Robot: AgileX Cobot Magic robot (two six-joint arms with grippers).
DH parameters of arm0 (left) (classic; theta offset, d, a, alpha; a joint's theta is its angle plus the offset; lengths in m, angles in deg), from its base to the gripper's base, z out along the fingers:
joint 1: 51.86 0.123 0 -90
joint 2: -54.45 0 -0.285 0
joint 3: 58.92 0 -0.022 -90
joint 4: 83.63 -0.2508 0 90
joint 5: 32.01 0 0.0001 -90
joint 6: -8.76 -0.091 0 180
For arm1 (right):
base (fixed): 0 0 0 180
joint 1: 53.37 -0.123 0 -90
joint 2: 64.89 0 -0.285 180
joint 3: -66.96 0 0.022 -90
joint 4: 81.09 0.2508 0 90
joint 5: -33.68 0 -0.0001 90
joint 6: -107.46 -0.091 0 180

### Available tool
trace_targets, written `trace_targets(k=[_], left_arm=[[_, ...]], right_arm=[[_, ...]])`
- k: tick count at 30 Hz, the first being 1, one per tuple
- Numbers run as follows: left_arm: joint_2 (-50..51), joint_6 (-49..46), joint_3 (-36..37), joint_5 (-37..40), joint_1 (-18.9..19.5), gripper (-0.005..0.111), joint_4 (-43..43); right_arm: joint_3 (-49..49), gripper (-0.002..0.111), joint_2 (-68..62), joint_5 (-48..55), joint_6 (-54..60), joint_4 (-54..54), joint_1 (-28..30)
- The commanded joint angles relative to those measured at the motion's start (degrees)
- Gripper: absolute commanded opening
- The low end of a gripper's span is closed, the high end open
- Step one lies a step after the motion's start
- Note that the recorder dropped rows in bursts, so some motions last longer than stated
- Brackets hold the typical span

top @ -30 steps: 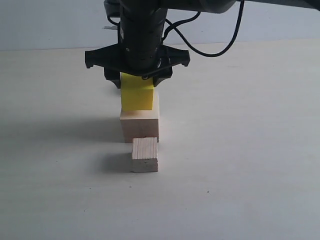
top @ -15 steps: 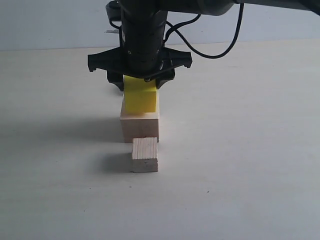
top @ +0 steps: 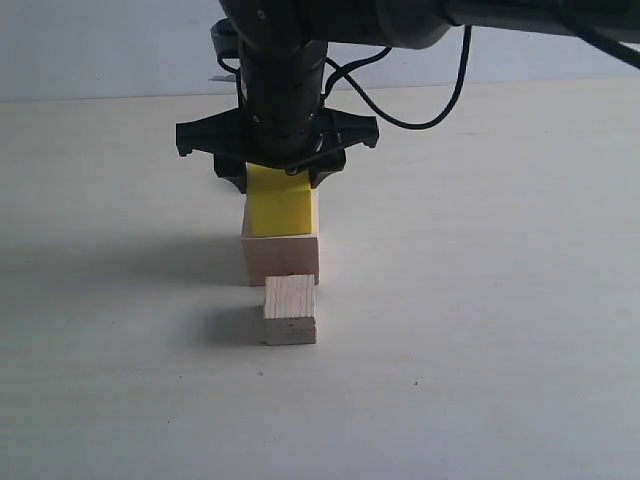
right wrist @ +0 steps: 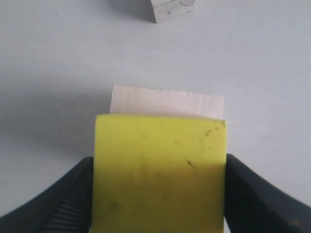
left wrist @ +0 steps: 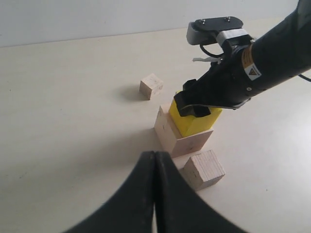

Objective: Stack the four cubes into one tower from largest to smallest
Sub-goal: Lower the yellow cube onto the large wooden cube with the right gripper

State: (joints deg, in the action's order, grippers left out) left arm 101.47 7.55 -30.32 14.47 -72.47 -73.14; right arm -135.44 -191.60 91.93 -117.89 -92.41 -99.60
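Observation:
My right gripper (top: 281,178) comes down from above, shut on the bright yellow cube (top: 283,207), its fingers (right wrist: 68,194) pressed against two opposite sides. The yellow cube's underside meets the top of the largest pale wood cube (top: 280,258), roughly centred on it. A smaller pale wood cube (top: 290,310) stands on the table just in front of this pair. In the left wrist view a tiny pale wood cube (left wrist: 151,86) lies alone beyond the stack; the arm hides it in the exterior view. My left gripper (left wrist: 155,156) is shut on nothing, hovering short of the smaller cube (left wrist: 204,169).
The pale tabletop (top: 500,300) runs back to a white wall (top: 100,50). The right arm's black cable (top: 440,95) loops over the table behind the stack.
The right gripper has lowered the yellow cube onto the top of the largest cube. The left gripper has stayed shut.

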Motion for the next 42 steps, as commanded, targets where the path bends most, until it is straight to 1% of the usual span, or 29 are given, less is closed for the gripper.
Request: trace_targets(k=[1, 8, 10, 11, 13, 16, 20, 22, 25, 34, 42], left_arm=[[0.12, -0.43, 0.28, -0.73, 0.05, 0.000, 0.58], [0.12, -1.10, 0.28, -0.73, 0.05, 0.000, 0.58], [0.12, -1.35, 0.28, -0.73, 0.05, 0.000, 0.58], [0.12, -1.35, 0.28, -0.73, 0.05, 0.000, 0.58], [0.12, -1.35, 0.28, -0.73, 0.05, 0.000, 0.58], [0.12, -1.46, 0.28, -0.73, 0.05, 0.000, 0.58], [0.12, -1.46, 0.28, -0.73, 0.05, 0.000, 0.58], [0.12, -1.58, 0.28, -0.73, 0.05, 0.000, 0.58], [0.12, -1.58, 0.28, -0.73, 0.05, 0.000, 0.68], [0.12, -1.58, 0.28, -0.73, 0.05, 0.000, 0.80], [0.12, -1.58, 0.28, -0.73, 0.05, 0.000, 0.80]], right_arm=[[-0.01, 0.000, -0.31, -0.27, -0.11, -0.20, 0.36], [-0.01, 0.000, -0.31, -0.04, -1.07, -0.56, 0.36], [-0.01, 0.002, -0.31, -0.04, -1.07, -0.56, 0.36], [-0.01, 0.006, -0.31, -0.04, -1.07, -0.56, 0.36], [-0.01, 0.013, -0.31, -0.04, -1.07, -0.56, 0.36], [-0.01, 0.029, -0.31, -0.04, -1.07, -0.56, 0.36], [-0.01, 0.055, -0.31, -0.04, -1.07, -0.56, 0.36], [-0.01, 0.066, -0.31, -0.04, -1.19, -0.56, 0.36], [-0.01, 0.075, -0.31, -0.04, -1.33, -0.56, 0.36], [-0.26, 0.075, -0.20, -0.04, -1.19, 0.19, 0.25], [-0.26, 0.075, 3.02, -0.15, -1.30, -1.35, 0.25]])
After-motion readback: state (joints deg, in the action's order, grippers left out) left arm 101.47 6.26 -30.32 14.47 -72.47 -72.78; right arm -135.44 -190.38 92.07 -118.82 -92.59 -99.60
